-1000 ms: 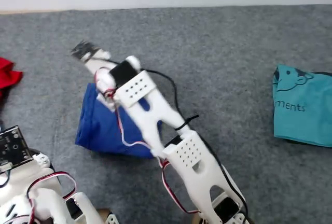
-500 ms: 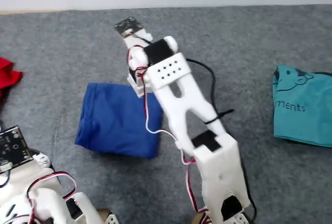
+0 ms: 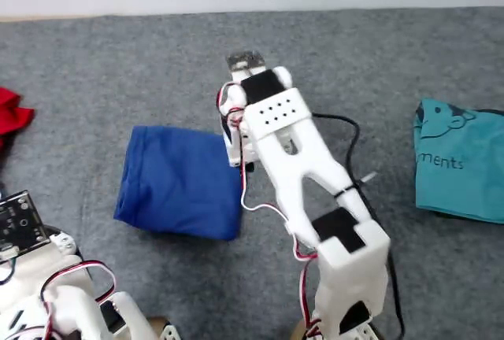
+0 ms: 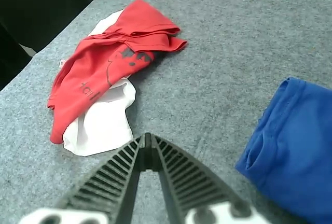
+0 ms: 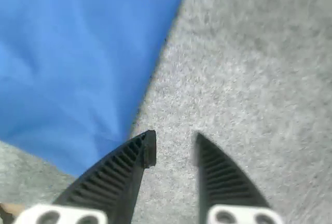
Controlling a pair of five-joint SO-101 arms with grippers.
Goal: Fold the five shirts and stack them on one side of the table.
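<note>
A folded blue shirt (image 3: 177, 181) lies on the grey mat left of centre. The right arm (image 3: 293, 155) stretches from the near edge, its wrist just off the shirt's right edge. My right gripper (image 5: 174, 149) hangs open over bare mat beside the blue shirt (image 5: 67, 53), holding nothing. A folded teal shirt (image 3: 461, 159) lies at the right edge. A red shirt (image 4: 111, 63) lies crumpled on top of a white shirt (image 4: 104, 123) at the left side. My left gripper (image 4: 148, 140) is shut and empty, high at the near left, with the blue shirt (image 4: 295, 146) to one side.
The left arm's base and circuit board (image 3: 22, 222) sit at the near left corner. The red shirt (image 3: 12, 113) pokes in at the left edge. Open mat (image 3: 354, 64) runs along the far side and between the blue and teal shirts.
The right arm swung to the right, from over the blue shirt's far left corner to just past its right edge. The blue shirt now lies uncovered. The left arm stayed still.
</note>
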